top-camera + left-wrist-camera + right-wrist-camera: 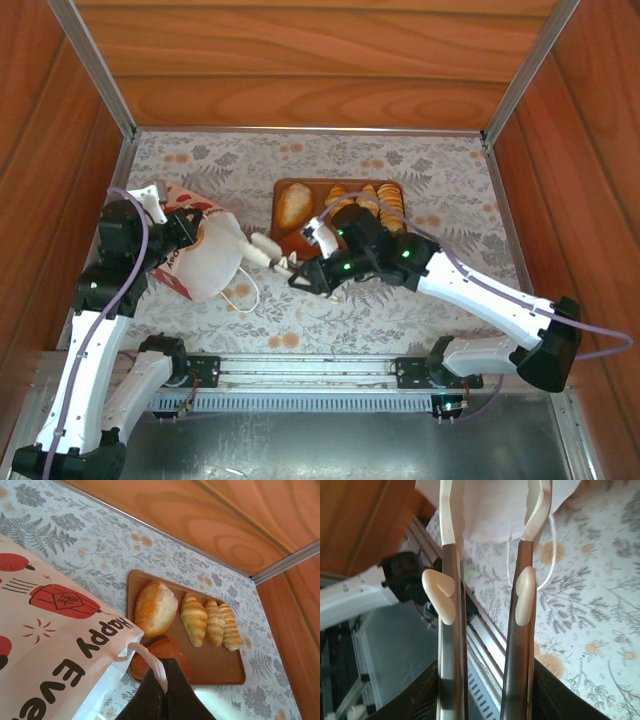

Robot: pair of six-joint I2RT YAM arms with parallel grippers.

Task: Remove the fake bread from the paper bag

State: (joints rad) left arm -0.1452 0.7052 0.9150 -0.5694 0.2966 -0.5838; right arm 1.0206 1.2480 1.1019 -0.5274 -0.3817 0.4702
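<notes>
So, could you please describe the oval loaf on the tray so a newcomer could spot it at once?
On the floral table, look at the flat brown tray near the middle. The loaf lies at its left end, next to three ridged croissants. It is the only smooth oval piece, golden with a pale patch.

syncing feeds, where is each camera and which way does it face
Top external: above and behind the left arm and right arm, looking down on the table.
Left wrist: beside the paper bag, facing the tray of fake bread; left gripper shut on the bag.
Right wrist: looks along the open right gripper at the bag.
Top and left wrist share the tray.
</notes>
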